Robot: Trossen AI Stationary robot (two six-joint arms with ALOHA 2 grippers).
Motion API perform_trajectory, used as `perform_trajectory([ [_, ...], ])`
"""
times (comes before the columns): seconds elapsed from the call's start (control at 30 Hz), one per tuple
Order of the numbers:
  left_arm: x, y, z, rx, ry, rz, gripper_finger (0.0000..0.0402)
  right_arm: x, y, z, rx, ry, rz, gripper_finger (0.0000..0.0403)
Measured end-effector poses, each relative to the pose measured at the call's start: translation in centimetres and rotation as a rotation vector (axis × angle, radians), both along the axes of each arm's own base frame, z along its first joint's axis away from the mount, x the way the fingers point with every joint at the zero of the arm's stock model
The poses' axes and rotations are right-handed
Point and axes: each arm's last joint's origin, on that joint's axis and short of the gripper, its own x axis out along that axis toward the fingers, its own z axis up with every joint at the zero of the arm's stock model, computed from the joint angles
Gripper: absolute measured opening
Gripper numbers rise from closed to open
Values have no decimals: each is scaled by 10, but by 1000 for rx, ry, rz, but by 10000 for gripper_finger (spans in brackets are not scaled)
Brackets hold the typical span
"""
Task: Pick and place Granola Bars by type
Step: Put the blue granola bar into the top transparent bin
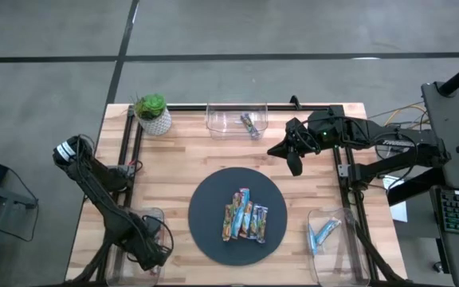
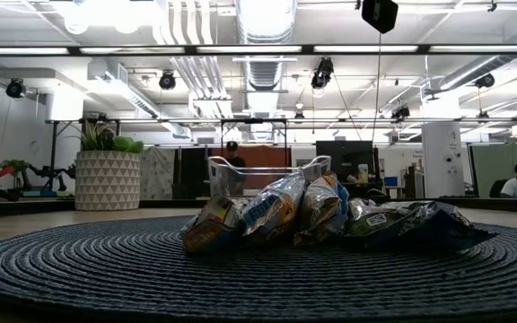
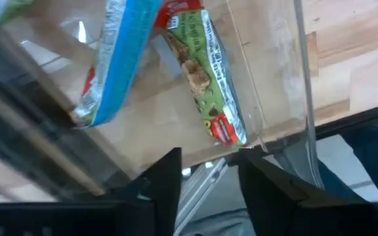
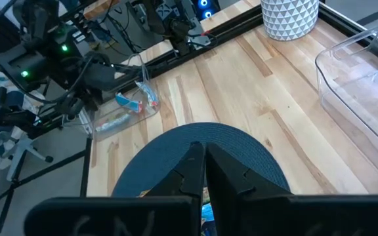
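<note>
We are partway through sorting: the left end effector (image 3: pixel 205 174), fingers parted and empty, is hanging over two granola bars (image 3: pixel 205 85) in its bin (image 1: pixel 151 219); several are waiting on the mat (image 1: pixel 205 215) below the shut right end effector (image 4: pixel 204 160).

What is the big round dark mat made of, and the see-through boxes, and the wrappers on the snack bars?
The round mat looks like woven cord or yarn: ribbed rings show in the low view, matte and dark blue. The clear bins seem to be hard plastic, glossy and see-through, with bright edges. The granola bars have thin, crinkly, shiny wrappers, probably plastic film or foil.
</note>
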Motion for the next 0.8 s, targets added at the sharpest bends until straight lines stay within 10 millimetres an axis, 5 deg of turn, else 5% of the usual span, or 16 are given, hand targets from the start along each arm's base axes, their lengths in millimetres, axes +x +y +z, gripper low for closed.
perform_trajectory([
  [0.3, 2, 6, 39, 124, -104, 20, 8, 0, 0, 0, -3, 0, 2, 8],
  [0.6, 34, 26, 87, 460, -642, -111, 0, 0, 0, 0, -16, -1, 12, 8],
  [0.8, 63, 54, 115, 697, -799, -303, 0, 0, 1, 0, -12, -1, 21, 8],
])
